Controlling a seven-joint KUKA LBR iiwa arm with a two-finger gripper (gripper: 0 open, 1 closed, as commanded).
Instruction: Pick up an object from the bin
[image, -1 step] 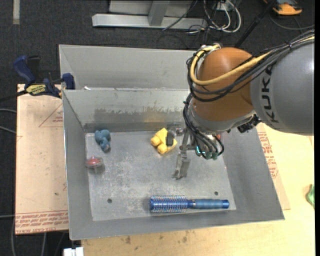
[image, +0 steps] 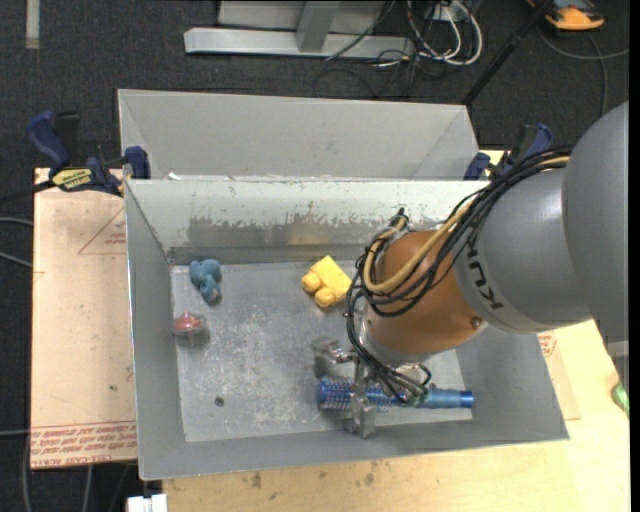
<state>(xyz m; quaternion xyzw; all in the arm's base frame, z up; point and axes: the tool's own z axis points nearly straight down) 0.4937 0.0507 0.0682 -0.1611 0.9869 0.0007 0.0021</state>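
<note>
Cables and the orange wrist cover (image: 420, 300) blocked a good part of my view, since the arm reached in from the right and hung straight over the floor of the bin (image: 150, 300). Below the cover I could see the gripper (image: 346, 392) low in the bin's near right part. It was over a blue brush (image: 440, 399) that lay flat close to the front wall, bristled head to the left and thin handle pointing right.

Its fingers (image: 330, 352) stood apart, as I read them. One was on the far side of the brush head and one on the near side, with the head between them and neither clearly pressing on it. I judged that stance sensible: the brush lay lengthwise along the wall, so straddling its short width gave the tool something narrow enough to close on. Nothing was lifted; the brush rested on the floor.

The other things sat away from this spot, which left room for the grasp. A yellow block (image: 327, 280) lay just beside the wrist cover toward the back wall. A small blue lump (image: 206, 279) sat in the far left corner, with a reddish, partly clear piece (image: 188, 326) nearer me by the left wall. I reckoned the next move called for closing squarely on the head. So near the front wall, the near finger could scrape or the brush could roll away.
</note>
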